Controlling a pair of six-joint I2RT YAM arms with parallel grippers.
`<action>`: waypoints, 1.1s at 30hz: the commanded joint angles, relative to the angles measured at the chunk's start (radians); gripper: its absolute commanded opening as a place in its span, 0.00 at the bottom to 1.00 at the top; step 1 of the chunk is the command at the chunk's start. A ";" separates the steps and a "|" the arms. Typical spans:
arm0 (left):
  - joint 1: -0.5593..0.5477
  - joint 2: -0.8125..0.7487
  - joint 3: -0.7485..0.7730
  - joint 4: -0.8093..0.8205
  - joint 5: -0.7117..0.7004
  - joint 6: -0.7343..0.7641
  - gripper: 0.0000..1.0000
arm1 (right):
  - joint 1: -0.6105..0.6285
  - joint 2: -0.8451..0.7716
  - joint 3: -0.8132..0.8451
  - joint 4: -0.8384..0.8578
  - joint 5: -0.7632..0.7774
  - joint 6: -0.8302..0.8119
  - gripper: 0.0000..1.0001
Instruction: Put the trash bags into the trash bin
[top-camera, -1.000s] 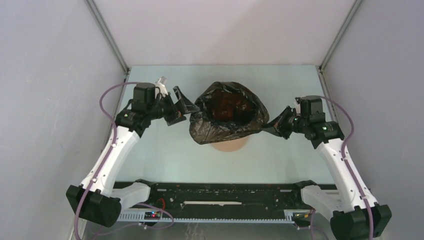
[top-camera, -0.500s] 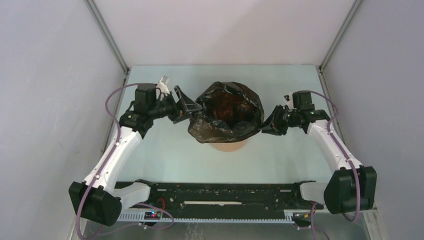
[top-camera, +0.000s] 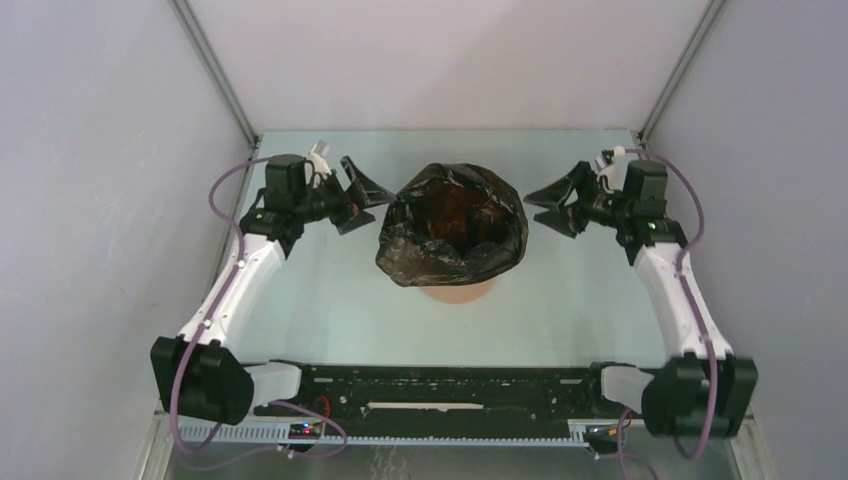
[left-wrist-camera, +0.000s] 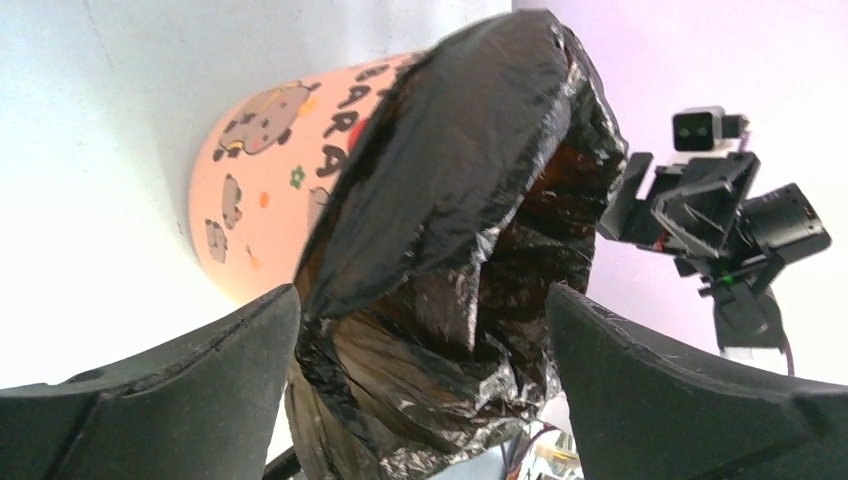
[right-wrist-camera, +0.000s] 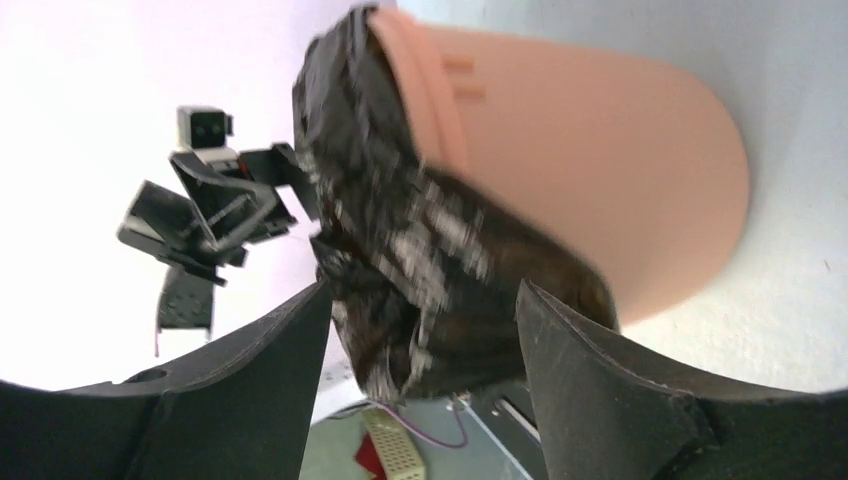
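Observation:
The black trash bag (top-camera: 452, 225) is draped open over the orange trash bin (top-camera: 458, 292), hanging down over its rim and hiding most of it. My left gripper (top-camera: 370, 205) is open just left of the bag, level with its rim, with nothing held. My right gripper (top-camera: 547, 208) is open a short way right of the bag, clear of it. From the left wrist, crumpled bag (left-wrist-camera: 450, 230) and cartoon-printed bin wall (left-wrist-camera: 265, 190) lie beyond the open left gripper (left-wrist-camera: 422, 300). From the right wrist, bag (right-wrist-camera: 420, 260) and bin (right-wrist-camera: 600, 170) lie beyond the open right gripper (right-wrist-camera: 423, 290).
White enclosure walls with metal corner posts (top-camera: 215, 75) stand close on three sides of the pale table (top-camera: 330, 300). A black rail with wiring (top-camera: 430, 385) runs along the near edge between the arm bases.
My right gripper opened, let go of the bag's right edge and drew back to the right and farther away. The stretched corner fell back against the bin. My left gripper shifted slightly back.

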 joint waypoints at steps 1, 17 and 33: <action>0.049 0.029 0.047 0.061 0.035 0.066 0.99 | -0.012 0.181 0.025 0.396 -0.118 0.242 0.78; 0.070 0.136 -0.119 0.354 0.257 -0.126 0.91 | 0.049 0.490 0.049 0.903 -0.316 0.568 0.61; 0.067 0.125 -0.157 0.369 0.249 -0.151 0.91 | 0.097 0.496 0.026 0.946 -0.272 0.597 0.10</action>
